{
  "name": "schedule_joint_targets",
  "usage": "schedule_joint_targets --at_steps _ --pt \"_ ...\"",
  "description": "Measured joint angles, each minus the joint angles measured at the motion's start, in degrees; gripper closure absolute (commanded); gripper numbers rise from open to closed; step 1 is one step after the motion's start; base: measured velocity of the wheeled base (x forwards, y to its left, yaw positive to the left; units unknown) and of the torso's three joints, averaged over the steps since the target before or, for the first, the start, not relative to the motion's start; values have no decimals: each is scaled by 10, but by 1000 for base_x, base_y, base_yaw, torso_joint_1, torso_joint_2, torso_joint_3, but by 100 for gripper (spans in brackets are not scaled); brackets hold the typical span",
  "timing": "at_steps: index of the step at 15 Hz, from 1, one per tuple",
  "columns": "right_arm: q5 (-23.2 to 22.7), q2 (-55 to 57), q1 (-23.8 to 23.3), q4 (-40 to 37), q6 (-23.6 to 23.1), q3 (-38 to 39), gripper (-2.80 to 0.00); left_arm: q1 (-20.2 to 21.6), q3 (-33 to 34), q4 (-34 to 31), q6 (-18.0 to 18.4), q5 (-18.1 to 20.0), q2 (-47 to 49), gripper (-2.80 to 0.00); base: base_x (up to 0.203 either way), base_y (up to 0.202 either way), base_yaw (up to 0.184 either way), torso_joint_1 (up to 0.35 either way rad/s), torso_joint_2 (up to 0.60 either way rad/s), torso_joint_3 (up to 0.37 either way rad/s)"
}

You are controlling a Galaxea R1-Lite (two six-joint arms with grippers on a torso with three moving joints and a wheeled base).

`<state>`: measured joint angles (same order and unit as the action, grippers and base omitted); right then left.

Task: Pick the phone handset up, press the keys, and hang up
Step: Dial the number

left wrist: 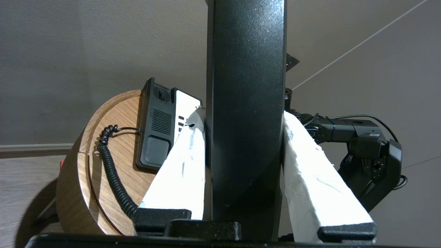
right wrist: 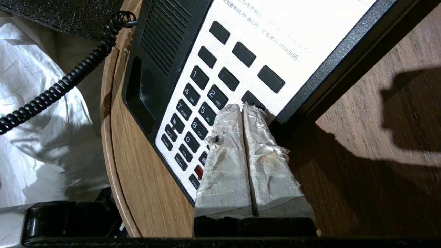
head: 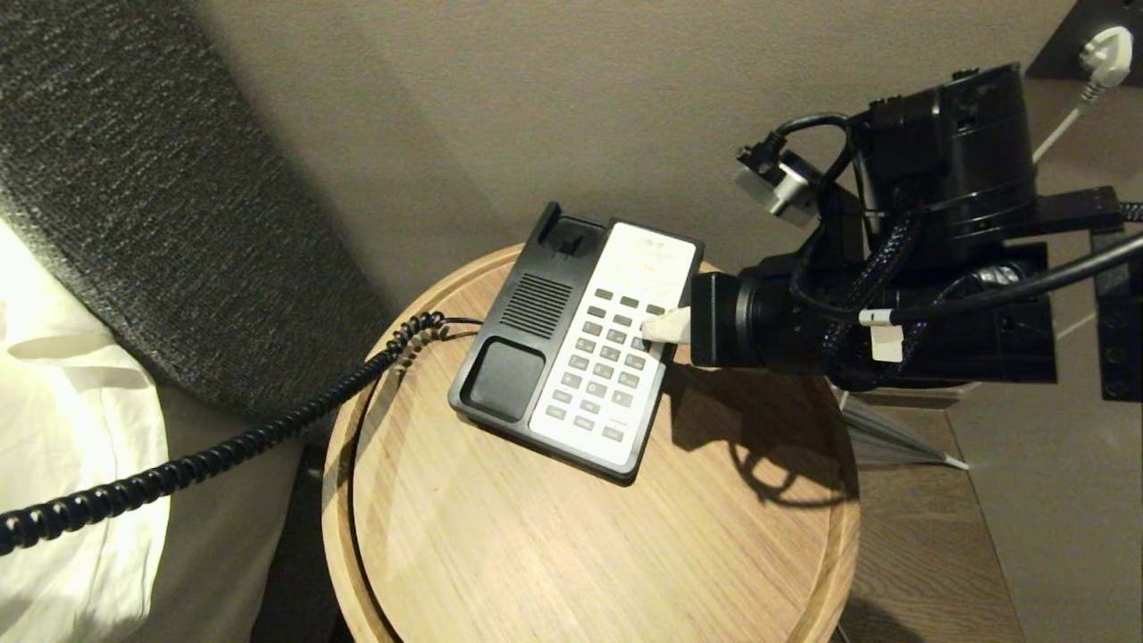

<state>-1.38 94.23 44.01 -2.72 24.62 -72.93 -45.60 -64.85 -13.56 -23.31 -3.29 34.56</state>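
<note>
A round wooden table (head: 500, 572) spreads beneath the hand, its raised rim curving around. White bedding (head: 62, 420) and a dark woven headboard (head: 134, 179) lie right beside it; a white plug (head: 1105, 46) sits behind.

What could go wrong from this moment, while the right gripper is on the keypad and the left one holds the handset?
1. The right gripper, jaws shut, presents a broad wrapped tip beside closely spaced keys, so it may press two keys at once.
2. The phone base lies loose on the round wooden table; a slanted push could slide it.
3. The left gripper holds the handset away, and the coiled cord looks stretched; more pull could drag the base.
</note>
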Motion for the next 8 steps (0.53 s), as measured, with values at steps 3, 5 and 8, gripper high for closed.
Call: schedule_joint_targets --at_steps 3,5,8 --pt "0 3 0 0 1 0 0 0 7 0 0 0 -5 0 0 0 0 0 0 0" --pt "0 7 0 1 1 1 0 0 10 0 0 0 -8 0 0 0 0 0 0 0" --pt "1 11 0 2 1 2 0 0 11 0 1 0 -10 0 0 0 0 0 0 0"
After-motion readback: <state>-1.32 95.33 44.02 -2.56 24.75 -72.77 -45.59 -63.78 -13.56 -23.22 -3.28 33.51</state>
